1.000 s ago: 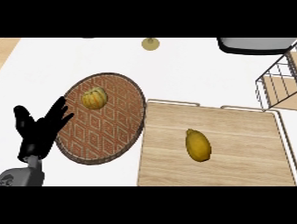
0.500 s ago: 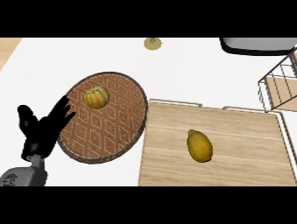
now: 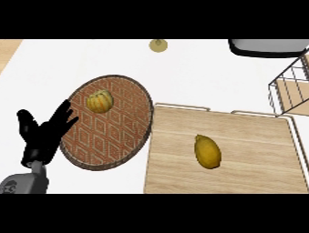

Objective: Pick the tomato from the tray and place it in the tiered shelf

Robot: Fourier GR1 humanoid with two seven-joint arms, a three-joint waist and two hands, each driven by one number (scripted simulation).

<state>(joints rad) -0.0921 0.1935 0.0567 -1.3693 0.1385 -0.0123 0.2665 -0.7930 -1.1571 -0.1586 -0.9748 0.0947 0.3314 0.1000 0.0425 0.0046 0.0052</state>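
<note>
A yellow-orange ribbed tomato (image 3: 100, 100) lies on the upper left part of a round woven tray (image 3: 110, 136). My left hand (image 3: 41, 134) is just off the tray's left rim, below and to the left of the tomato. It is open with fingers spread and pointing up, and holds nothing. The wire tiered shelf (image 3: 296, 87) with wooden levels stands at the right edge, far from the tray. My right hand does not show.
A wooden board (image 3: 251, 132) with a raised rim lies right of the tray, with an elongated yellow fruit (image 3: 207, 151) on it. A grey vessel (image 3: 268, 47) sits at the back right. A small pale round object (image 3: 158, 45) sits at the back centre.
</note>
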